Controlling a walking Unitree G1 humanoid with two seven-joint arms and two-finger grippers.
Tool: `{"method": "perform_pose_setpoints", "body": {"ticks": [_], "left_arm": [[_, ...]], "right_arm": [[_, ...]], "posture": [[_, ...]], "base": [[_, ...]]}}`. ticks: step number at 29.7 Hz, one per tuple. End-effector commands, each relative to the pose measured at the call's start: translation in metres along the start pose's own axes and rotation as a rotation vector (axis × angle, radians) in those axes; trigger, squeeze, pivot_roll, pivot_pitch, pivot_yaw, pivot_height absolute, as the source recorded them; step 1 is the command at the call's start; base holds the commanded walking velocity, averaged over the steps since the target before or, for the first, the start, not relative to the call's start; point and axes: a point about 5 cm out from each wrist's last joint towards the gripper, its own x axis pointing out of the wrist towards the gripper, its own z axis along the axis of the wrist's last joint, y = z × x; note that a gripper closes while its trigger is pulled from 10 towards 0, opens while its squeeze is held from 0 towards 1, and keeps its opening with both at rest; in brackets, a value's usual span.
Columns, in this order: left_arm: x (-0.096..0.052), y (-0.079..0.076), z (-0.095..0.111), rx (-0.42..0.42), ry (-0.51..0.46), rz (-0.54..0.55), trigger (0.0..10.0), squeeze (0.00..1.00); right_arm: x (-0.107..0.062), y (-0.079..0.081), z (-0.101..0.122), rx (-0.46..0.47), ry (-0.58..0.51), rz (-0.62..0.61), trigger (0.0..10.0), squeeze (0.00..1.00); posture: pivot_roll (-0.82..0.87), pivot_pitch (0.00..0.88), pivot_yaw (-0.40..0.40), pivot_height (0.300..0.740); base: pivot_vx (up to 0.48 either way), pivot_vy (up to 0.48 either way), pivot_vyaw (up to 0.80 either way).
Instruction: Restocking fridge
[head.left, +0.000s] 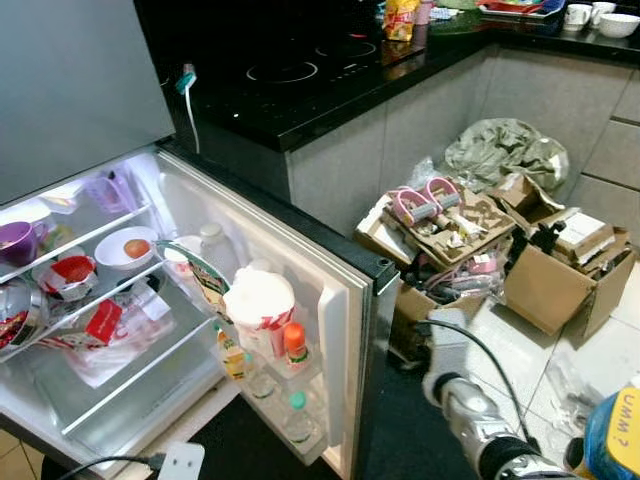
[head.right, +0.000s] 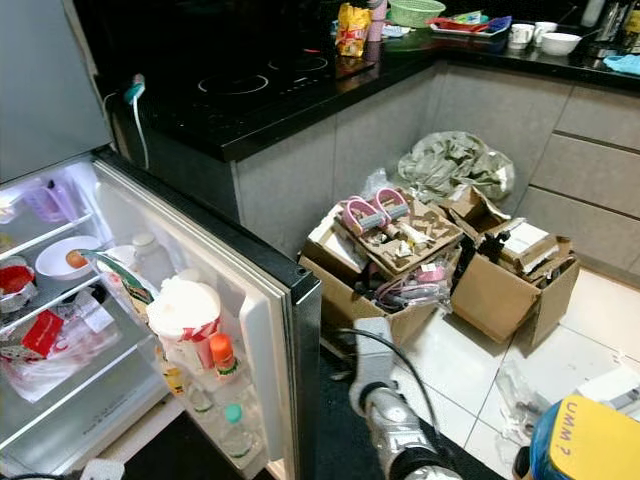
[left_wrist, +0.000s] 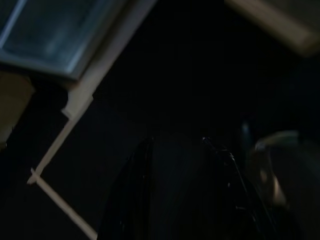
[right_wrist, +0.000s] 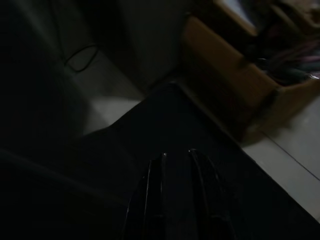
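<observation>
Kitchen floor, fridge door (head.left: 330, 330) open beside cluttered cardboard boxes (head.right: 500, 290).
Shelves (head.left: 90, 290) partly stocked; restocking unfinished, by judgement; right gripper (right_wrist: 175, 160) narrow, empty, hanging low; left gripper (left_wrist: 177, 145) too dark to tell.

Bright white light from inside the fridge (head.left: 150, 290), with shelves washed out near the door (head.left: 300, 330). Dim room light over the cooktop (head.left: 290, 75), with printed burner rings. Slightly soft head views. Very dark, blurred wrist views.
</observation>
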Motion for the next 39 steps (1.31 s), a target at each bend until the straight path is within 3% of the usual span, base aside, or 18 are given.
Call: {"method": "perform_pose_setpoints", "body": {"ticks": [1, 6, 7, 8, 9, 12, 14, 18, 23, 25, 27, 28, 32, 35, 36, 37, 38, 39], "left_arm": [[-0.002, 0.002, -0.012, 0.016, 0.060, -0.003, 10.0, 0.00], [-0.001, -0.007, -0.012, 0.010, 0.074, -0.025, 10.0, 0.00], [0.000, -0.017, -0.011, 0.007, 0.088, -0.057, 10.0, 0.00], [0.000, -0.021, -0.011, 0.013, 0.094, -0.076, 10.0, 0.00], [0.000, -0.021, -0.011, 0.013, 0.094, -0.076, 10.0, 0.00], [0.000, -0.034, -0.014, 0.036, 0.130, -0.122, 10.0, 0.00], [0.000, -0.037, -0.015, 0.034, 0.146, -0.134, 10.0, 0.00], [-0.008, -0.061, -0.037, 0.047, 0.274, -0.201, 10.0, 0.00], [-0.013, -0.066, -0.048, 0.056, 0.337, -0.218, 10.0, 0.00], [-0.018, -0.071, -0.060, 0.015, 0.399, -0.197, 10.0, 0.00], [-0.018, -0.071, -0.060, 0.015, 0.399, -0.197, 10.0, 0.00], [-0.019, -0.071, -0.063, -0.084, 0.414, -0.114, 10.0, 0.00], [-0.019, -0.068, -0.062, -0.212, 0.409, -0.018, 10.0, 0.00], [-0.017, -0.061, -0.058, -0.489, 0.388, 0.146, 10.0, 0.00], [-0.017, -0.061, -0.058, -0.489, 0.388, 0.146, 10.0, 0.00], [-0.015, -0.056, -0.054, -0.586, 0.355, 0.206, 10.0, 0.00], [-0.015, -0.056, -0.054, -0.586, 0.355, 0.206, 10.0, 0.00], [-0.013, -0.050, -0.048, -0.676, 0.309, 0.257, 10.0, 0.00]], "right_arm": [[0.002, 0.006, 0.001, -0.008, 0.020, -0.003, 10.0, 0.00], [0.005, 0.030, 0.006, 0.002, 0.024, 0.085, 10.0, 0.00], [0.006, 0.058, 0.011, 0.005, 0.026, 0.250, 10.0, 0.00], [0.005, 0.072, 0.012, -0.010, 0.031, 0.337, 10.0, 0.00], [0.005, 0.072, 0.012, -0.010, 0.031, 0.337, 10.0, 0.00], [0.000, 0.106, 0.015, -0.051, 0.055, 0.559, 10.0, 0.00], [-0.001, 0.113, 0.016, -0.058, 0.062, 0.614, 10.0, 0.00], [-0.013, 0.150, 0.025, -0.087, 0.051, 0.853, 10.0, 0.00], [-0.016, 0.158, 0.029, -0.080, 0.037, 0.898, 10.0, 0.00], [-0.013, 0.143, 0.009, -0.108, 0.091, 0.842, 10.0, 0.00], [-0.013, 0.143, 0.009, -0.108, 0.091, 0.842, 10.0, 0.00], [-0.015, 0.119, -0.026, -0.148, 0.196, 0.794, 10.0, 0.00], [-0.021, 0.094, -0.057, -0.178, 0.291, 0.746, 10.0, 0.00], [-0.037, 0.046, -0.108, -0.239, 0.458, 0.589, 10.0, 0.00], [-0.037, 0.046, -0.108, -0.239, 0.458, 0.589, 10.0, 0.00], [-0.043, 0.030, -0.121, -0.231, 0.497, 0.514, 10.0, 0.00], [-0.043, 0.030, -0.121, -0.231, 0.497, 0.514, 10.0, 0.00], [-0.049, 0.016, -0.132, -0.205, 0.508, 0.447, 10.0, 0.00]], "posture": [[-0.05, 0.065, 0.010, 0.734], [-0.05, 0.067, 0.009, 0.734], [-0.05, 0.069, 0.010, 0.734], [-0.05, 0.069, 0.011, 0.734], [-0.05, 0.069, 0.011, 0.734], [-0.06, 0.071, 0.010, 0.734], [-0.06, 0.071, 0.010, 0.734], [-0.06, 0.072, 0.008, 0.734], [-0.06, 0.071, 0.006, 0.734], [-0.06, 0.072, 0.000, 0.734], [-0.06, 0.072, 0.000, 0.734], [-0.05, 0.073, -0.006, 0.734], [-0.05, 0.075, -0.011, 0.734], [-0.05, 0.076, -0.013, 0.734], [-0.05, 0.076, -0.013, 0.734], [-0.04, 0.077, -0.012, 0.734], [-0.04, 0.077, -0.012, 0.734], [-0.04, 0.078, -0.011, 0.734]], "base": [[0.000, 0.000, 0.00], [0.000, 0.000, 0.00], [0.000, 0.000, 0.00], [0.000, 0.000, 0.00], [0.000, 0.000, 0.00], [0.000, 0.000, 0.00], [0.000, 0.000, 0.00], [0.000, 0.000, 0.00], [0.000, 0.000, 0.00], [0.000, 0.000, 0.00], [0.000, 0.000, 0.00], [0.000, 0.000, 0.00], [0.000, 0.000, 0.00], [0.000, 0.000, 0.00], [0.000, 0.000, 0.00], [0.000, 0.000, 0.00], [0.000, 0.000, 0.00], [0.000, 0.000, 0.00]]}}
